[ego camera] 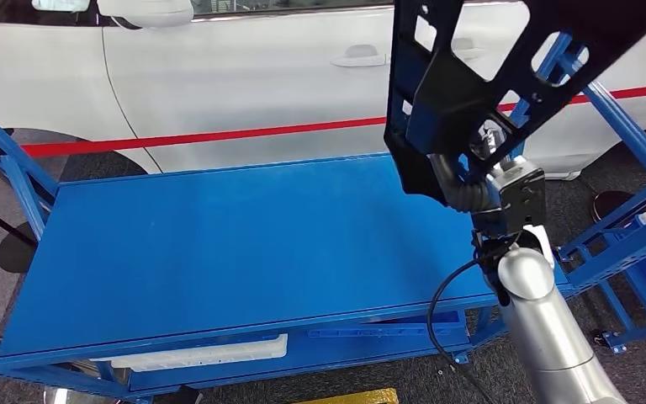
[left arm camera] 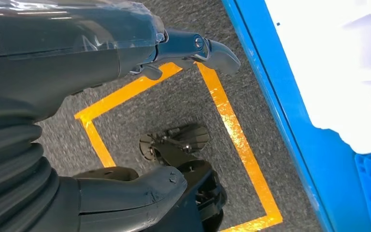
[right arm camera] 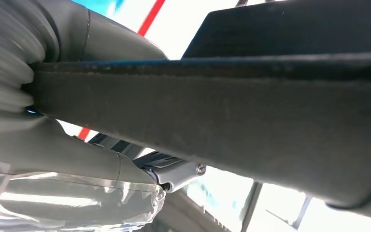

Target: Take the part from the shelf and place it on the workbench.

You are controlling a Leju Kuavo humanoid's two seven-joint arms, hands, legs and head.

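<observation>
White car (ego camera: 244, 76) with a red stripe fills the background, blue table (ego camera: 219, 244) in front of it, grey carpet floor (left arm camera: 183, 111) with yellow tape lines (left arm camera: 232, 130) below. Right hand (ego camera: 463, 181) is raised above the table's near right corner, fingers wrapped around the lower edge of the part (ego camera: 488, 76), a big flat black panel with cutouts. Part stands up and away from the hand, tilted, well clear of the table top, probably lifted high so it clears the blue frame while being carried over. Right wrist view has the part's dark edge (right arm camera: 232, 116) clamped between the thick grey thumb (right arm camera: 92, 43) and the fingers underneath, so the grip looks firm. Left hand (left arm camera: 125, 116) hangs down beside the table edge over the floor, holds nothing, thumb and fingers spread apart. Placing not yet done; next likely lowering the part flat onto the table surface ahead of the hand.
</observation>
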